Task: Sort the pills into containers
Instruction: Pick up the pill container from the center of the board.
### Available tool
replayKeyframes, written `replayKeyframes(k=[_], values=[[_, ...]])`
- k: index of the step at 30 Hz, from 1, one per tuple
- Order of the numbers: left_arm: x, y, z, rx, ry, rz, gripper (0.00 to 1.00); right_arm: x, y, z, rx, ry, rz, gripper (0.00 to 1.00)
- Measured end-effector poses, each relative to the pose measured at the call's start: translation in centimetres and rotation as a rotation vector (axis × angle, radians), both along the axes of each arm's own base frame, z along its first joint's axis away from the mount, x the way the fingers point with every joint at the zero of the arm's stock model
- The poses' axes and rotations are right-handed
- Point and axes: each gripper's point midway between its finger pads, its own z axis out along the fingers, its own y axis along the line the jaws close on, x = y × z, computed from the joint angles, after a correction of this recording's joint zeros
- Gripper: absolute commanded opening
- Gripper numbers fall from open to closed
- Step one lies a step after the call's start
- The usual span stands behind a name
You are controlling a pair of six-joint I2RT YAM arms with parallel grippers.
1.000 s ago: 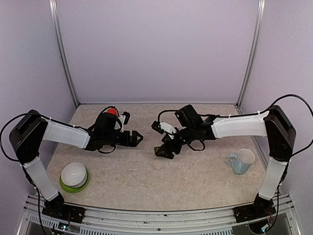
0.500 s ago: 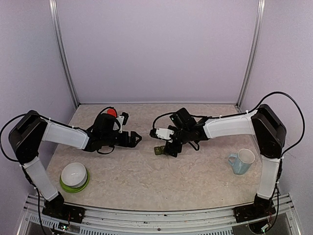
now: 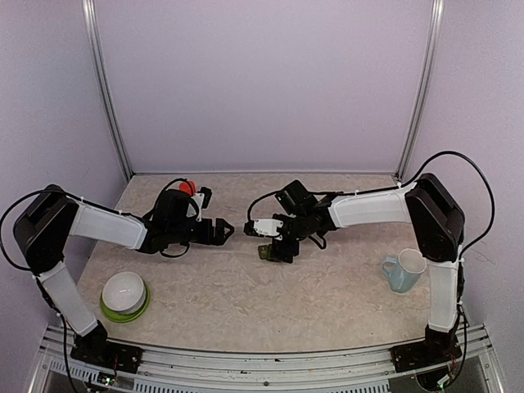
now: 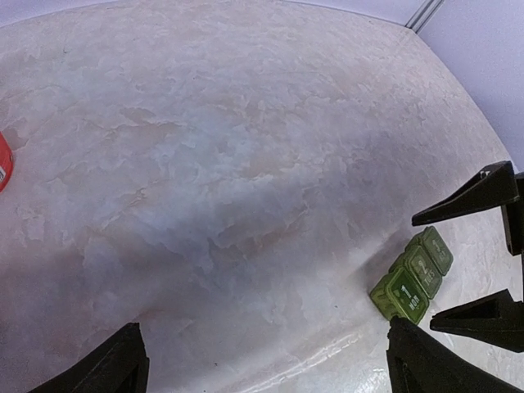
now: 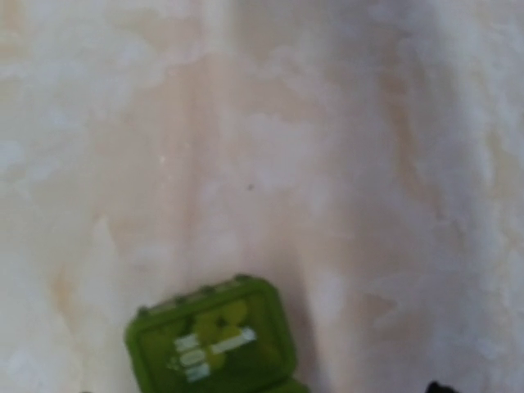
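Observation:
The containers [image 4: 413,274] are a small dark green strip of three joined compartments with shut, labelled lids, lying on the table; the strip also shows in the top view [image 3: 264,252] and the right wrist view [image 5: 211,340]. My right gripper [image 3: 277,246] is open just above the strip. Its two black fingers [image 4: 483,188] stand apart on either side of the strip's far end in the left wrist view. My left gripper [image 3: 223,232] is open and empty, low over the table to the left of the strip. No loose pills show.
An orange-red bottle [image 3: 187,187] stands behind my left wrist. A white bowl on a green plate [image 3: 124,295] sits at the front left. A pale blue mug [image 3: 405,270] stands at the right.
My right wrist has swung left and lowered over the green strip. My left gripper has drawn back slightly to the left. The strip has stayed about where it was.

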Motion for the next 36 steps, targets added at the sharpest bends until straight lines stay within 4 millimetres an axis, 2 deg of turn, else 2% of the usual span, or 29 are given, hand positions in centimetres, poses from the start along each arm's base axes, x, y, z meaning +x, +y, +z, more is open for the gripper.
replayKeyframes(k=[7,9,17,20,30,36], values=[[0.1,0.1,0.2,-0.003,-0.003,0.003,0.99,-0.4,-0.2,-2.3,-0.044,0.048,0.009,0.78],[0.1,0.2,0.2,-0.003,-0.003,0.004,0.99,-0.4,-0.1,-2.4,-0.041,0.052,0.01,0.74],[0.1,0.1,0.2,-0.007,-0.002,-0.001,0.99,0.2,-0.3,-2.7,-0.041,0.048,-0.014,0.52],[0.1,0.1,0.2,-0.007,-0.001,-0.001,0.99,0.4,-0.5,-2.7,-0.04,0.052,-0.02,0.4],[0.0,0.1,0.2,-0.008,-0.001,-0.003,0.99,2.2,-1.9,-2.5,-0.022,0.065,-0.083,0.39],[0.0,0.0,0.2,-0.009,0.0,-0.004,0.99,4.0,-3.2,-2.4,-0.024,0.04,-0.144,0.39]])
